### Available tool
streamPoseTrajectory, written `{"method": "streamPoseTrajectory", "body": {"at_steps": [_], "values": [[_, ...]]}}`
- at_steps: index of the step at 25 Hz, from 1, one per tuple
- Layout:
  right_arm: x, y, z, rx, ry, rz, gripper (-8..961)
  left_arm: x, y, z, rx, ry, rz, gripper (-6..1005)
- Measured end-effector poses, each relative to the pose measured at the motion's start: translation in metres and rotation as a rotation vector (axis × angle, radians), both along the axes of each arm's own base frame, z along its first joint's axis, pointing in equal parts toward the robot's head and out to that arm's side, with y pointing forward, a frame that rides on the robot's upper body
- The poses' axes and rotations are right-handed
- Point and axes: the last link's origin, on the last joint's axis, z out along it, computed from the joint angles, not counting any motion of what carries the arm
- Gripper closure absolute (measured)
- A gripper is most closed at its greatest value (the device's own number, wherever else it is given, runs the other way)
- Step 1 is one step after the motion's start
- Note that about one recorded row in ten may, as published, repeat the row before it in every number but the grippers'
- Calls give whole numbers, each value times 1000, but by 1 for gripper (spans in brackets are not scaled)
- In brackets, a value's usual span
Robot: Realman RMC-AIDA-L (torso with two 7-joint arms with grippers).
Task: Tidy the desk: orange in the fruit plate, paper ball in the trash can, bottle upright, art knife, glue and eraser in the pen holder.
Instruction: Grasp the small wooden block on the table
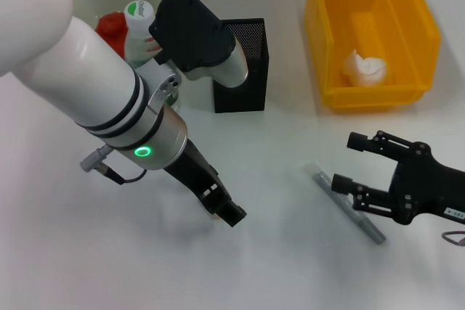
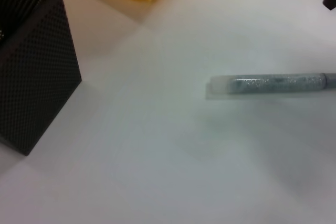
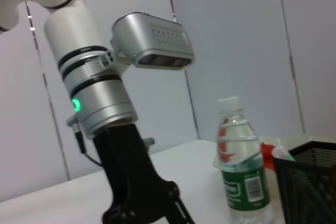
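No writing is legible on the one upright bottle [image 3: 243, 169]. One paper ball [image 1: 365, 67] lies in the trash can [image 1: 418, 34]. Right gripper [image 1: 352, 162] fingers spread beside one grey stick [image 1: 347, 202]; left gripper [image 1: 227, 212], can't tell.

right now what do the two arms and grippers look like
The left arm is glossy white with black bands, a silver wrist section carrying a green ring light, a thin grey cable and a black left gripper. The right gripper is black, with open-frame linkage fingers.
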Motion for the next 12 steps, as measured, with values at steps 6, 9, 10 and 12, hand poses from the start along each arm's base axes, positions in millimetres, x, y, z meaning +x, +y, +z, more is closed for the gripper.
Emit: {"method": "streamPoseTrajectory", "body": {"at_steps": [6,9,10,12], "values": [[-1,-1,-4,-30,-20,21,191,0,0,-3,-9,15,-2,225],[-1,-2,-6,-32,-20,17,191,-1,2,-6,-15,29,8,227],[-1,-2,-6,-32,-16,13,191,-1,2,-9,-18,42,15,228],[-1,-2,-6,-32,-15,12,191,0,3,-11,-11,52,22,229]]}}
